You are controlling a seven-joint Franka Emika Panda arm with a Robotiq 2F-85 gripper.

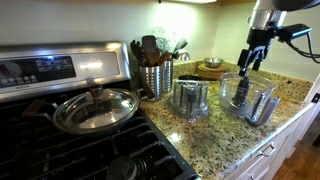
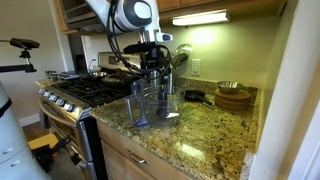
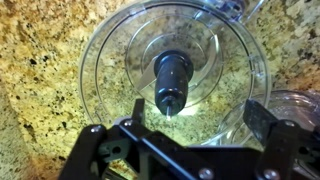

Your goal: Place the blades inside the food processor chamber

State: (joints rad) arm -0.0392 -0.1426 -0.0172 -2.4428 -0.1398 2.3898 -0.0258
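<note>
The clear food processor chamber (image 3: 110, 60) stands on the granite counter and fills the wrist view. It shows in both exterior views (image 1: 243, 93) (image 2: 152, 98). The blade unit's black hub (image 3: 172, 78) stands upright in the chamber's centre. My gripper (image 3: 198, 114) is open, fingers wide apart, with nothing between them. It hangs just above the chamber in both exterior views (image 1: 251, 60) (image 2: 151, 60). The cutting blades themselves are hard to make out through the plastic.
Another clear processor part (image 1: 190, 98) stands beside the chamber. A metal utensil holder (image 1: 155, 76) and a lidded pan (image 1: 95, 108) on the stove are nearby. Round wooden boards (image 2: 233, 97) and a small black pan (image 2: 193, 96) sit by the wall. The counter edge (image 2: 150, 140) is close.
</note>
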